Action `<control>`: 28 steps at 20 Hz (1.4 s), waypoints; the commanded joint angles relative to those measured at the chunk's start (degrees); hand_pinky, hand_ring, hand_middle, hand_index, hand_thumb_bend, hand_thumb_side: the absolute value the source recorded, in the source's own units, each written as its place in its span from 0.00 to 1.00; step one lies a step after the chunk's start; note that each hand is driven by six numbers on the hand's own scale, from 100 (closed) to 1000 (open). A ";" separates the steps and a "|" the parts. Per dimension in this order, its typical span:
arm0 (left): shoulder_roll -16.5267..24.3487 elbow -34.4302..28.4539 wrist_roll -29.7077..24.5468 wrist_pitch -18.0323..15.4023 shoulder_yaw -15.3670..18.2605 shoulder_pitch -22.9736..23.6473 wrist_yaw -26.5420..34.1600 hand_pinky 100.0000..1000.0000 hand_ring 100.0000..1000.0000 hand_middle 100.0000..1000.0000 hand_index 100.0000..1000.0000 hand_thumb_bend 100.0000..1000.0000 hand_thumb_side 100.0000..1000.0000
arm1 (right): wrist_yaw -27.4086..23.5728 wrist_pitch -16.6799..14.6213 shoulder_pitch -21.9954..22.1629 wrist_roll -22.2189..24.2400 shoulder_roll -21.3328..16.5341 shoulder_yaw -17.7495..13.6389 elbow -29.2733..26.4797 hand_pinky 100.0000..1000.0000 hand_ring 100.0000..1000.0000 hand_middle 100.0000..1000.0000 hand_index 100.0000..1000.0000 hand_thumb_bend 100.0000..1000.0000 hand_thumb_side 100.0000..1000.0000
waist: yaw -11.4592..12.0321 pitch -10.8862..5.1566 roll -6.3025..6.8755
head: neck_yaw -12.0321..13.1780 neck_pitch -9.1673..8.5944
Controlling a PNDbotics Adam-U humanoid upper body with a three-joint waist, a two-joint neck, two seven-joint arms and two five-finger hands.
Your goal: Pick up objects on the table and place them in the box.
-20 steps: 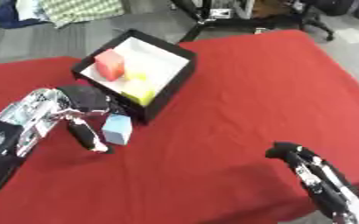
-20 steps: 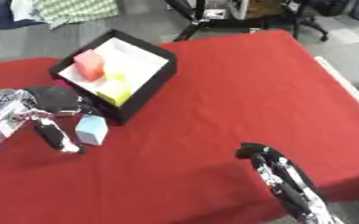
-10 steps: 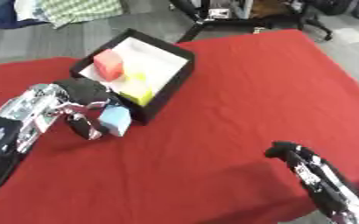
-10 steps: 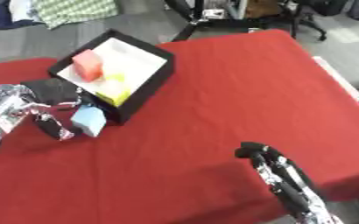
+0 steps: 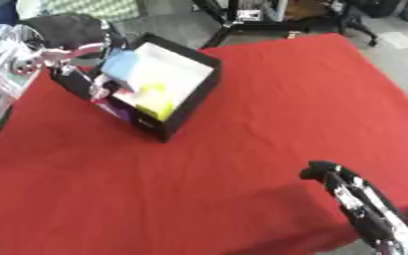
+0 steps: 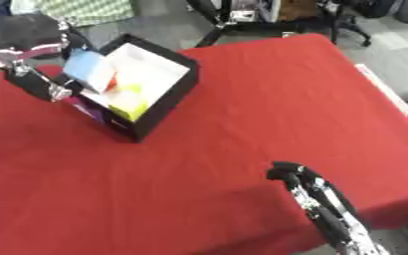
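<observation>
My left hand (image 5: 64,37) hangs over the near-left side of the black box (image 5: 194,89), fingers curled round a light blue block (image 5: 120,64). The block is in the air above the box's white inside. In the box lie a yellow object (image 5: 158,99) and something red (image 6: 112,85), mostly hidden behind the blue block. My right hand (image 5: 338,179) shows at the lower right, low over the red cloth, with its fingers curled and nothing in it.
The red tablecloth (image 5: 268,99) covers the whole table. Chair and stand legs (image 5: 242,20) are on the floor beyond the far edge, with a checked cloth (image 5: 94,7) at the upper left.
My left hand lifted the blue block off the cloth and carried it up over the box. The camera view also shifted. The right hand stayed where it was.
</observation>
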 commanded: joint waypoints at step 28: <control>-17.70 31.90 30.89 7.46 11.43 -4.58 -20.74 0.81 0.79 0.87 1.00 0.65 0.99 | -0.98 0.64 -1.03 0.69 -0.14 1.09 0.01 1.00 0.78 0.68 0.79 0.00 0.68 | -2.10 -0.90 -0.83 | 1.12 -0.10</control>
